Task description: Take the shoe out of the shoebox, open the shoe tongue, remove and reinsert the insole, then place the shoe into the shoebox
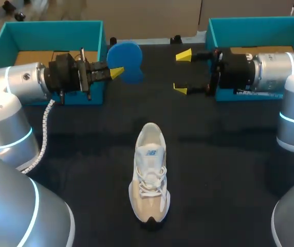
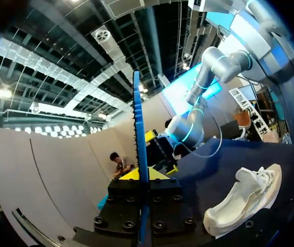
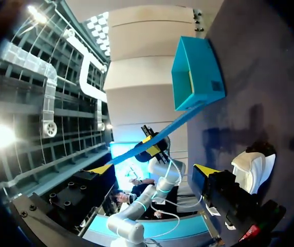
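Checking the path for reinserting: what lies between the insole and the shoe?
Nothing: in the head view only bare table lies between the blue insole and the white shoe.

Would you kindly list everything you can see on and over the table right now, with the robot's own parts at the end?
shoe: one, white and beige, on its sole at the table's middle, outside both boxes.
insole: one, blue, held above the table beside the left shoebox.
left shoebox: one, teal, open, far left.
right shoebox: one, teal, open, far right.
table: one, dark.
left arm: one, silver, jaws shut on the insole.
right arm: one, silver, jaws open, holding nothing.
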